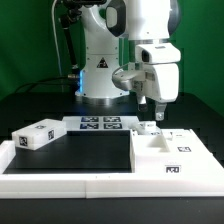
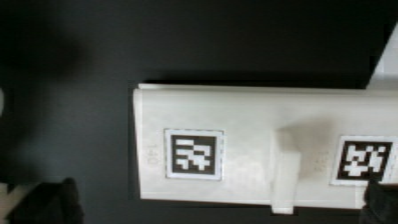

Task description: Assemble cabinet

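The cabinet body (image 1: 172, 155) is a white box-like part on the black table at the exterior view's right, with a marker on its front face. A separate white cabinet block (image 1: 36, 135) with markers lies at the exterior view's left. My gripper (image 1: 152, 113) hangs just above the far edge of the cabinet body, open and empty. In the wrist view the white cabinet part (image 2: 249, 115) shows two markers and a raised rib (image 2: 288, 165). My gripper (image 2: 214, 205) is spread wide there, with one dark finger (image 2: 45, 200) at each side, touching nothing.
The marker board (image 1: 100, 123) lies flat on the table in front of the robot base. A long low white border rail (image 1: 90, 186) runs along the table's near edge. Black table surface (image 1: 90, 155) lies between the block and the cabinet body.
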Controlling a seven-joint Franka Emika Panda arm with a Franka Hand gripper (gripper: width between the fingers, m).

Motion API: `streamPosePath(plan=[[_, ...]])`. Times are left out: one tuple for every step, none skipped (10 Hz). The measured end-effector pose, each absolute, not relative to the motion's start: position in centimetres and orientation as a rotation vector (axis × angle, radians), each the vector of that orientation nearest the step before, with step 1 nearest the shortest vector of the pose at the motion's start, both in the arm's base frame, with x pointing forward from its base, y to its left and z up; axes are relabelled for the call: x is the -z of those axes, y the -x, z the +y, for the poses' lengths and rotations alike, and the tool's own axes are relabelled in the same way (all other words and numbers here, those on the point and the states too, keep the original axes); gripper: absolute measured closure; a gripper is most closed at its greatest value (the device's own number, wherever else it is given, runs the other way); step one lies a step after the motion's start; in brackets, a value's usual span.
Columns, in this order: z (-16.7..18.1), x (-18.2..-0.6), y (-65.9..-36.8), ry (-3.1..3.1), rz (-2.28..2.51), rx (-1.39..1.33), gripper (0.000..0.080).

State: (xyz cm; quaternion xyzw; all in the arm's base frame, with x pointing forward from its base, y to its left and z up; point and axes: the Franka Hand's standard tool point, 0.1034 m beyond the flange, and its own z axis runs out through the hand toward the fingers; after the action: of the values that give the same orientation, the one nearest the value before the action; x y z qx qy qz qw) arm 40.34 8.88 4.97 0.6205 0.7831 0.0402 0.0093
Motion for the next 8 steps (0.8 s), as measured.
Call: streamPosePath(plan=[[8.9,-4.9,-40.3,-1.940,2.447,-0.123,0.0002],[9.1,-4.4,-39.9,-1.935,2.455,-0.134,0.0002],[9.3,-3.2,-39.0,-1.943,2.470,-0.139,0.0002],[9.4,-2.5,-38.4,-1.955,2.481,-0.124,0.0002],[9.4,-2.2,-38.3,-1.958,2.483,-0.123,0.0002],[9.4,-2.0,-38.2,-1.961,2.483,-0.126,0.0002],[9.3,-1.9,-38.2,-1.967,2.483,-0.123,0.0002],[9.3,-1.8,-38.2,-1.971,2.479,-0.123,0.0002]])
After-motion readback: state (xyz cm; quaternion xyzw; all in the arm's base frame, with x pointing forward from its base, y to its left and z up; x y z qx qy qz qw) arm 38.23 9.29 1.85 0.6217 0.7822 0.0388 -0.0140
